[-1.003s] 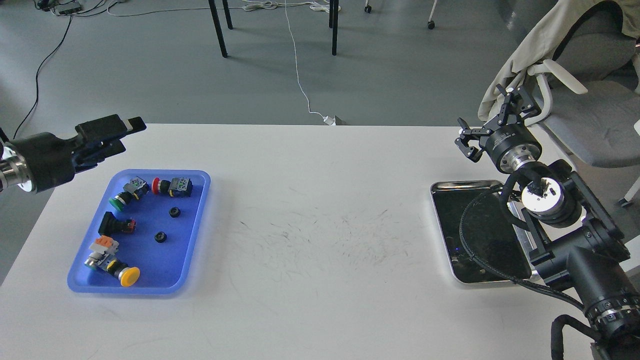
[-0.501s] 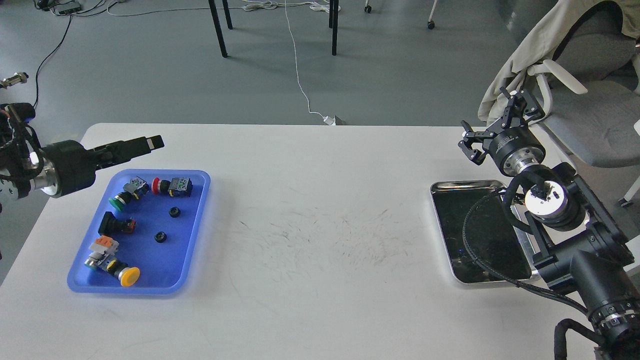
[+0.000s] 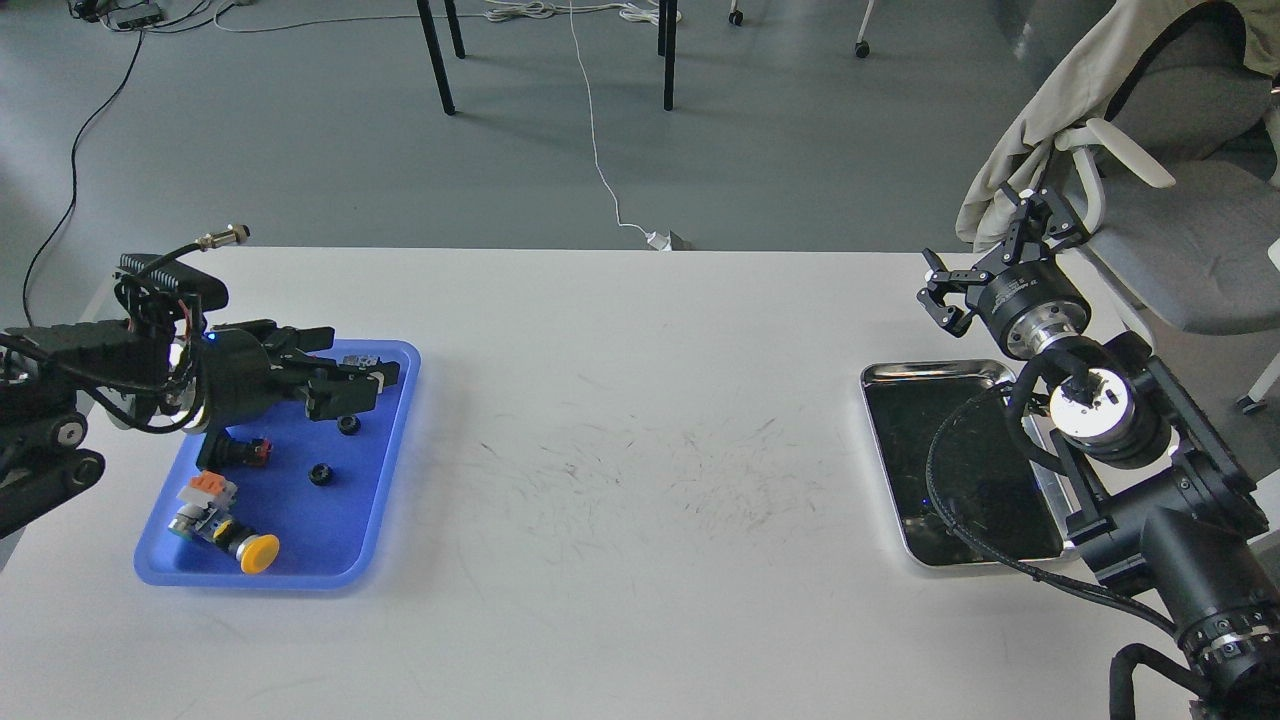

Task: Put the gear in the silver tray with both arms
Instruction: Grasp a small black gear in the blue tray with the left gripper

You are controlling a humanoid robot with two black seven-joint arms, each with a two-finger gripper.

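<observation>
The left gripper (image 3: 345, 385) hangs over the far end of the blue tray (image 3: 390, 455); its fingers appear parted, holding nothing. Two small black gears (image 3: 349, 425) lie just beneath. The right gripper (image 3: 985, 255), jaws spread and empty, hovers beyond the silver tray (image 3: 925, 372).

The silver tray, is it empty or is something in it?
Empty. The silver tray shows only a dark, shiny bottom with reflections; the right arm and its cable cover part of it, but no parts lie on the bottom that shows.
</observation>
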